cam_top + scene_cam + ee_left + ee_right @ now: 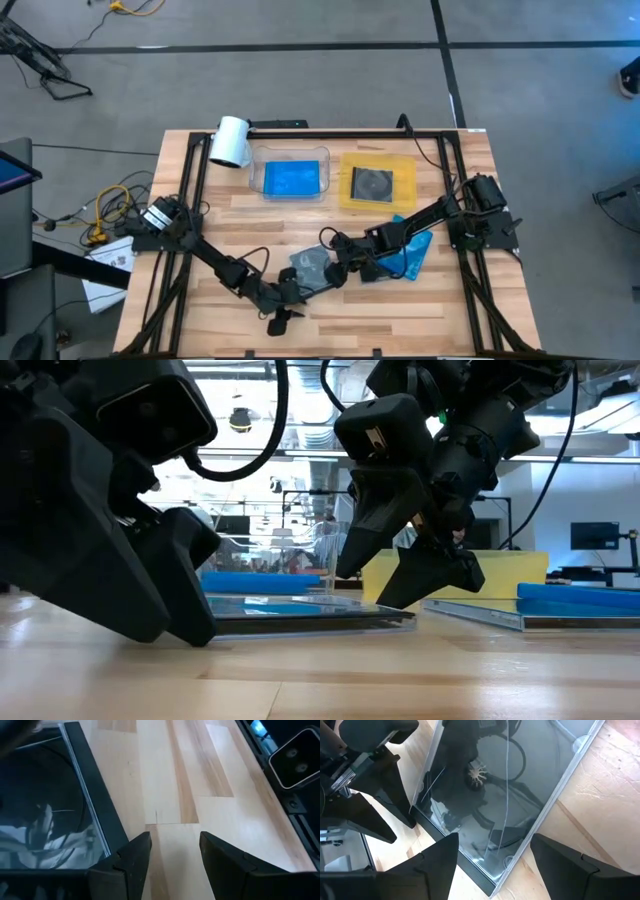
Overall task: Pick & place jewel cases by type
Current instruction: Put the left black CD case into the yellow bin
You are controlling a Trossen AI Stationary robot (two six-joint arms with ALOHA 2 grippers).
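A grey-clear jewel case lies flat on the wood in the table's near middle, also in the low view. My left gripper is open, low at the case's near-left edge, fingertips at the table. My right gripper is open, slanting down over the case's right end with one finger on either side of it. A blue and a grey-clear jewel case lie overlapped on the table under the right arm. One blue case lies in the clear tray, and a grey-clear case with a dark disc in the yellow tray. My left gripper meets the grey-clear case's dark edge strip with the outer side of one finger; nothing is between its fingers. The case lies flat on the table. My right gripper straddles the case's end; I cannot tell whether its fingers touch it.
The clear tray and the yellow tray stand side by side at the table's far middle. A white cylinder-shaped device sits at the far left corner. Black frame rails run along the left, right and far edges. Bare wood lies along the near edge.
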